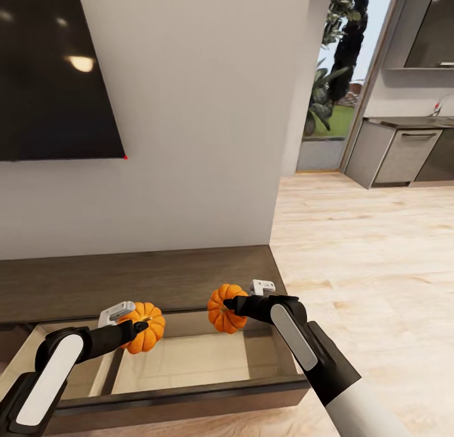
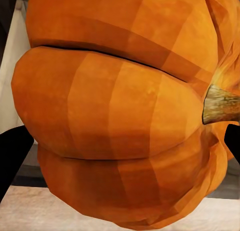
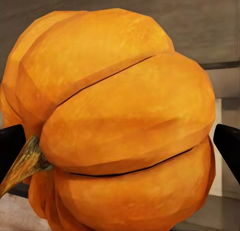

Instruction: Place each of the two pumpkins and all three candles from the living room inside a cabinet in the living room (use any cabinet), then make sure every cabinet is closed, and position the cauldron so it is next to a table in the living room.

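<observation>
Two orange pumpkins hang above the open drawer [image 1: 189, 393] of the low dark-brown cabinet [image 1: 157, 276]. My left gripper [image 1: 140, 326] is shut on the left pumpkin [image 1: 146, 326], which looms large in the left wrist view as an orange pumpkin [image 2: 120, 116] with a brown stem and a black fingertip [image 2: 12, 153] at each side. My right gripper [image 1: 228, 303] is shut on the right pumpkin [image 1: 224, 309]; the right wrist view has that pumpkin [image 3: 120, 126] close between dark fingertips [image 3: 227, 143]. The candles, the cauldron and the table are out of view.
A black screen [image 1: 53, 71] hangs on the white wall above the cabinet. Pale wood floor [image 1: 366, 260] stretches to the right toward grey kitchen units [image 1: 397, 153] and a doorway with plants [image 1: 328, 90]. The drawer's inside is pale wood.
</observation>
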